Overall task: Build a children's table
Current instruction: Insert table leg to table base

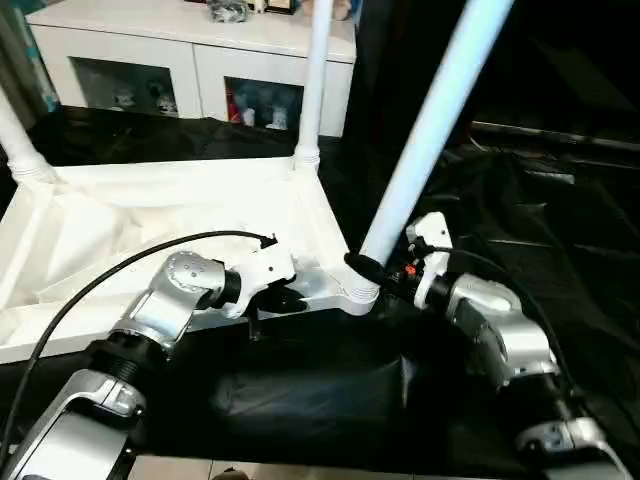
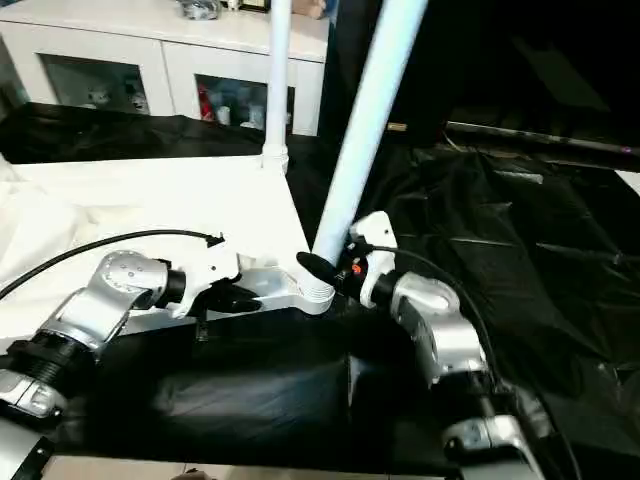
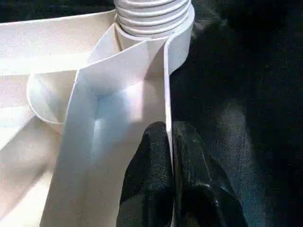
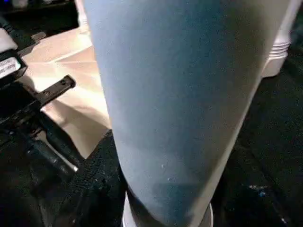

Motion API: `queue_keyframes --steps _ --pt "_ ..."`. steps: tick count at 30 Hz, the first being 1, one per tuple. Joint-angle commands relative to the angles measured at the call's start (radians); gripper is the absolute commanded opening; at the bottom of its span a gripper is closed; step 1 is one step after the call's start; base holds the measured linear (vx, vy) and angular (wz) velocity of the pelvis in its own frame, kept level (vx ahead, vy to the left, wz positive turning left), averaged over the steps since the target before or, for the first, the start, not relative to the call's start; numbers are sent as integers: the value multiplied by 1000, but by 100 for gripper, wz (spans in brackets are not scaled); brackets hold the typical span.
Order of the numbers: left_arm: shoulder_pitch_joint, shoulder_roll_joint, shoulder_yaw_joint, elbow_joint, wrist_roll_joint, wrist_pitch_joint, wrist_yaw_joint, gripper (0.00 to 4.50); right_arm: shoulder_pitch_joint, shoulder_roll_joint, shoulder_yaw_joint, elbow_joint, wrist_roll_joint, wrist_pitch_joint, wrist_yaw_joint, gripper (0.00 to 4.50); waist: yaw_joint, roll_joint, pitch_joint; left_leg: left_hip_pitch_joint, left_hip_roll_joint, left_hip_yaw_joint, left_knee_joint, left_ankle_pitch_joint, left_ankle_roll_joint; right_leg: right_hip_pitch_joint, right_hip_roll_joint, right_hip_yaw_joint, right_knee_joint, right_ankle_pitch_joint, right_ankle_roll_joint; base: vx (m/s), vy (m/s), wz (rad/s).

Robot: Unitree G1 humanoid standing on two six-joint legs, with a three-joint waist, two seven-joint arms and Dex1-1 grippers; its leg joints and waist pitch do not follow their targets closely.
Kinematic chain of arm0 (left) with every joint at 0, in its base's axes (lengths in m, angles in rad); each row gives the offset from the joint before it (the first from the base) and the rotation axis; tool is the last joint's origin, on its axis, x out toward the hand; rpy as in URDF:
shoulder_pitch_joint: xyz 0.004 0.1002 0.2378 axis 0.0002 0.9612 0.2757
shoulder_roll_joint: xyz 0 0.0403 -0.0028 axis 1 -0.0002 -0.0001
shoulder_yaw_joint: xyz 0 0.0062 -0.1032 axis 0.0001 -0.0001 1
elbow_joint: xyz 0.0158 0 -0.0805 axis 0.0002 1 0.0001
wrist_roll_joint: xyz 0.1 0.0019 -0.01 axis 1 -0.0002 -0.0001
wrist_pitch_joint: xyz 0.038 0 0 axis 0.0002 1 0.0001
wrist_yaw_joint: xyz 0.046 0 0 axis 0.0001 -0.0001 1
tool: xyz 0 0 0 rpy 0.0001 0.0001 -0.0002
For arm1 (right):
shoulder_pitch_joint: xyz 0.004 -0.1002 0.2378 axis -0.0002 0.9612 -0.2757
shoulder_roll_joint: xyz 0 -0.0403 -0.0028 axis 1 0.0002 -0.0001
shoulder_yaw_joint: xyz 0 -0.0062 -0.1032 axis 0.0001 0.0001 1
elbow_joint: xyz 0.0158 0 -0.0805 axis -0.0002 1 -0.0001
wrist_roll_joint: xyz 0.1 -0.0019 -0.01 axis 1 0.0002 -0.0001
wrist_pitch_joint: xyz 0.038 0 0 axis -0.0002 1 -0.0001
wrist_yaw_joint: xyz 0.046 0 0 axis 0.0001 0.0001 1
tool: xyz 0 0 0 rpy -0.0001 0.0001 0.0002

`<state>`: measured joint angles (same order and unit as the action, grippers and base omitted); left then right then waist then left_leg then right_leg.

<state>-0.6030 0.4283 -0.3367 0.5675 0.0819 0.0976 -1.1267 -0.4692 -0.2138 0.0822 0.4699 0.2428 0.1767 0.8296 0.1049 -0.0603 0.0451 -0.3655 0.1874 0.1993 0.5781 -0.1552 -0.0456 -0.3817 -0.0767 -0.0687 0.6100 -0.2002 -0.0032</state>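
You are pinching the upturned tabletop's rim [image 3: 166,71] with the left pincer [image 3: 170,142] to steady it on the desk [image 1: 520,240], while the right pincer [image 2: 318,268] is gripping the tilted leg [image 1: 430,130] at its corner socket [image 1: 355,292].

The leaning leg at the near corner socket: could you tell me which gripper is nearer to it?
Right. The right gripper grips the leg at its base; the left gripper pinches the tabletop's rim beside that socket.
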Motion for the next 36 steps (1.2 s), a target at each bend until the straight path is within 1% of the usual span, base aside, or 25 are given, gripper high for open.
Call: queue_keyframes --steps 1,3,4,5,6,9,12,13,14,15,16,17,19,20,22,23,24,29,30,31,33,34,35,36 --pt "7 8 -13 -26 4 -20 -23 0 38 -9 60 65 -21 67 56 189 -5 10 -44 34 58 -43 -82 -471 -62 1 -93 54 -105 -477 -130 0 0 0" --pt "16 15 -16 -49 -11 -31 -55 0 35 -23 69 70 -20 72 95 189 -2 7 -50 29 59 -39 -84 -423 -57 7 -89 56 -94 -389 -146 0 0 0" --pt "20 18 -18 -59 -17 -35 -69 0 36 -28 72 70 -21 73 109 189 -1 7 -52 27 59 -38 -85 -409 -55 10 -89 55 -90 -360 -152 52 -11 0" --pt "25 24 -21 -74 -24 -37 -87 0 36 -36 80 71 -24 71 132 189 -1 6 -53 26 59 -35 -84 -386 -51 12 -85 55 -85 -313 -162 0 0 0" --pt "29 29 -24 -86 -29 -36 -99 0 37 -42 85 71 -27 70 149 189 0 6 -54 26 59 -34 -84 -380 -49 12 -84 55 -83 -293 -168 0 0 0" --pt "37 43 -33 -119 -34 -33 -127 0 38 -62 108 76 -38 54 199 189 3 4 -57 24 57 -29 -81 -331 -36 20 -82 54 -75 -215 -191 0 0 0" --pt "42 54 -40 -139 -34 -36 -147 0 38 -71 121 73 -41 44 225 189 5 6 -57 24 57 -28 -81 -316 -34 22 -81 54 -73 -191 -199 0 0 0" --pt "44 59 -43 -150 -35 -36 -158 0 39 -73 123 71 -42 44 234 189 5 7 -56 24 57 -29 -82 -318 -36 24 -81 54 -73 -196 -199 0 0 0" --pt "50 67 -46 -172 -41 -31 -178 0 41 -75 126 66 -39 47 251 189 5 6 -56 24 58 -30 -82 -325 -38 25 -81 53 -73 -204 -198 0 0 0" --pt "52 70 -46 -179 -43 -30 -183 0 41 -76 126 65 -38 48 256 189 4 8 -54 25 58 -29 -83 -332 -39 22 -80 54 -75 -216 -196 0 0 0" --pt "52 70 -46 -179 -43 -30 -183 0 41 -76 126 65 -38 48 256 189 4 8 -54 25 58 -30 -84 -338 -41 22 -80 54 -75 -223 -196 0 0 0" --pt "53 72 -46 -185 -45 -28 -188 0 42 -76 127 64 -38 48 261 189 4 10 -53 28 58 -30 -84 -353 -46 21 -80 54 -78 -246 -193 0 0 0" --pt "66 93 -53 -240 -68 -13 -235 0 48 -85 138 60 -34 46 311 189 4 10 -53 28 61 -33 -86 -374 -52 21 -83 54 -79 -273 -191 0 0 0" --pt "70 102 -56 -258 -76 -8 -252 0 50 -89 144 59 -32 42 331 189 4 10 -52 28 61 -32 -86 -379 -50 20 -81 54 -80 -278 -188 0 0 0" --pt "71 108 -58 -266 -80 -7 -263 0 51 -91 148 59 -34 42 339 189 4 12 -52 32 61 -32 -87 -388 -52 17 -79 54 -81 -279 -190 0 0 0" --pt "72 110 -60 -270 -82 -6 -267 0 52 -93 149 59 -35 41 343 189 4 12 -51 32 61 -32 -87 -391 -55 16 -80 55 -81 -279 -192 0 0 0" --pt "75 117 -62 -278 -85 -3 -277 0 58 -101 156 56 -39 42 355 189 5 13 -52 32 61 -33 -88 -393 -58 17 -80 54 -80 -279 -193 0 0 0" --pt "75 113 -58 -272 -79 -9 -262 0 64 -103 160 59 -49 32 356 189 5 11 -52 31 60 -33 -87 -395 -62 17 -81 55 -81 -280 -192 0 0 0" --pt "67 96 -48 -244 -60 -15 -212 0 67 -96 152 72 -64 14 324 189 5 12 -51 31 60 -33 -88 -395 -62 17 -81 55 -81 -282 -192 0 0 0" --pt "67 96 -48 -244 -60 -15 -212 0 67 -96 152 72 -64 14 324 189 6 13 -51 33 60 -33 -87 -402 -66 15 -82 55 -83 -291 -190 0 0 0" --pt "53 78 -38 -208 -36 -20 -150 0 60 -83 136 108 -81 -12 266 189 5 10 -48 37 59 -34 -87 -441 -70 9 -83 55 -89 -345 -180 0 0 0" --pt "44 66 -29 -186 -28 -13 -115 0 49 -73 125 138 -93 -22 216 189 4 10 -44 40 59 -35 -87 -462 -72 6 -84 56 -95 -383 -174 0 0 0" --pt "41 63 -27 -179 -25 -12 -105 0 46 -70 121 147 -96 -25 202 189 0 10 -37 46 56 -39 -85 -518 -80 -3 -86 53 -106 -484 -155 -54 -2 0" --pt "18 35 -4 -129 -21 25 -35 0 18 -44 86 220 -118 -35 63 189 -4 8 -33 53 53 -44 -83 -560 -88 -7 -91 48 -117 -593 -124 -54 -2 0"
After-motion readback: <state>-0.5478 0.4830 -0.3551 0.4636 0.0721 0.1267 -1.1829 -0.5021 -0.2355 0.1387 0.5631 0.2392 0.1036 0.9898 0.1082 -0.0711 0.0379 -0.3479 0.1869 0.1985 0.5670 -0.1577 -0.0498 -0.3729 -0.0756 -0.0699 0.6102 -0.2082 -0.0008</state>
